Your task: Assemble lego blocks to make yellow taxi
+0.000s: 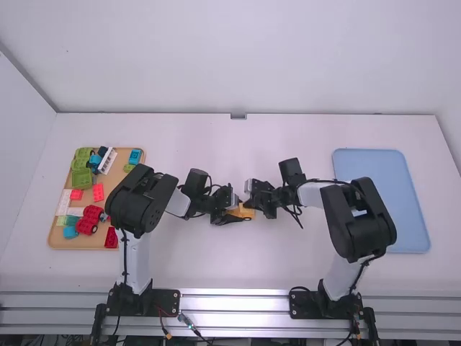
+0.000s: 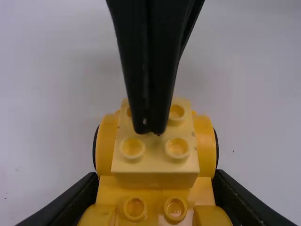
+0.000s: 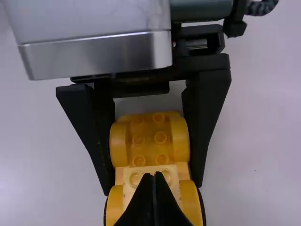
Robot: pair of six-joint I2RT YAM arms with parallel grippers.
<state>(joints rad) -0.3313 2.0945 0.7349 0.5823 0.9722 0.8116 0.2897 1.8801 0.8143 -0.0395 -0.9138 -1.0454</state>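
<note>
At the middle of the white table [image 1: 194, 270], the left gripper [image 1: 240, 211] has its fingers parted just as wide as the yellow wheeled base [image 3: 149, 139], clasping it on both sides. The right gripper [image 1: 249, 205] has its fingers pressed together with nothing between them, their tips right over the studs of the pale yellow two-by-two block [image 2: 156, 162] on top of that base. Off to the left is a tan tray [image 1: 55, 241] of coloured bricks, and to the right a blue tray [image 1: 395, 198].
</note>
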